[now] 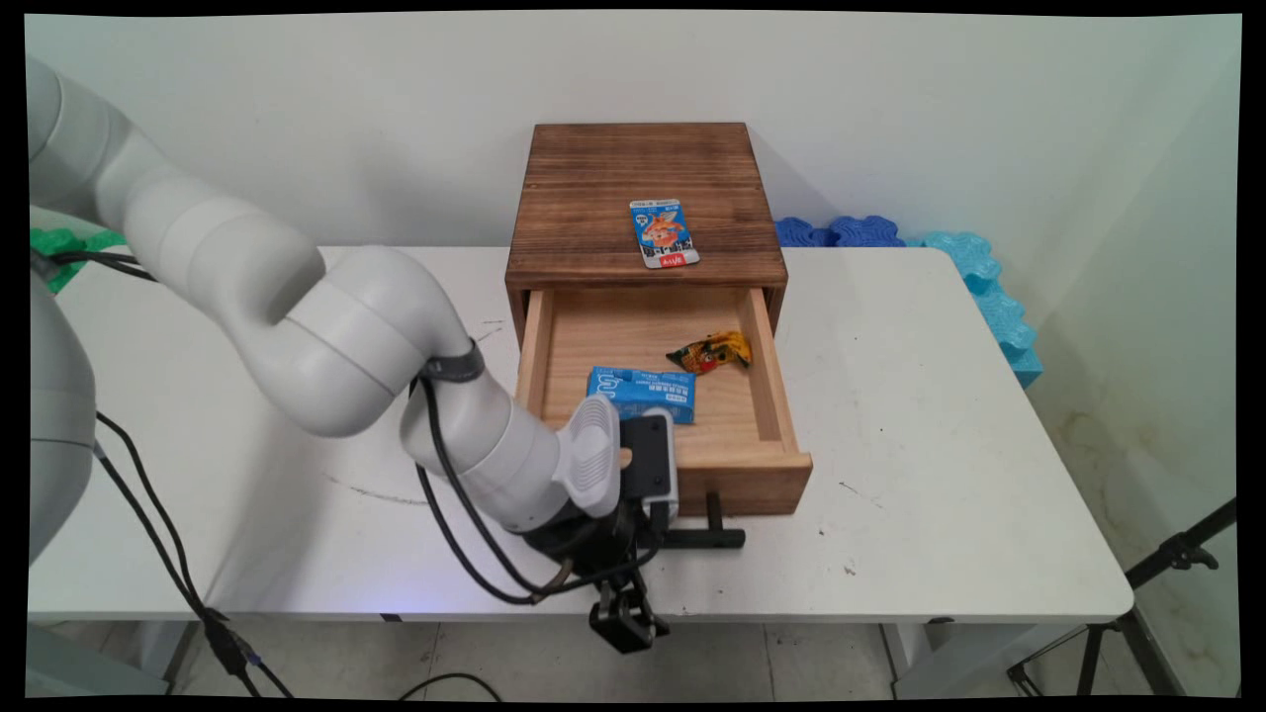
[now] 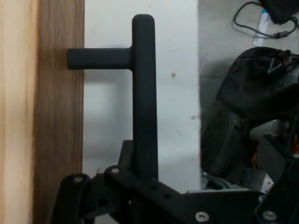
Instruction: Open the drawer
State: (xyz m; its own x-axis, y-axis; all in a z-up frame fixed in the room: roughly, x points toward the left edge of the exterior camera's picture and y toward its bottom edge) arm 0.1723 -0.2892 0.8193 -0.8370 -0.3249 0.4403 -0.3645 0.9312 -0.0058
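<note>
Drawer [image 1: 752, 396] open, holding blue packet [image 1: 643, 392] and orange wrapper [image 1: 710, 352]; gripper [image 2: 140, 179] pinches handle [image 2: 143, 93].

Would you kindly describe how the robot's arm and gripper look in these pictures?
The arm is made of smooth, rounded white links with a dark band at one joint. Black cables hang in loops from it. The gripper is black, with a linkage and visible screws in the hand view.
</note>
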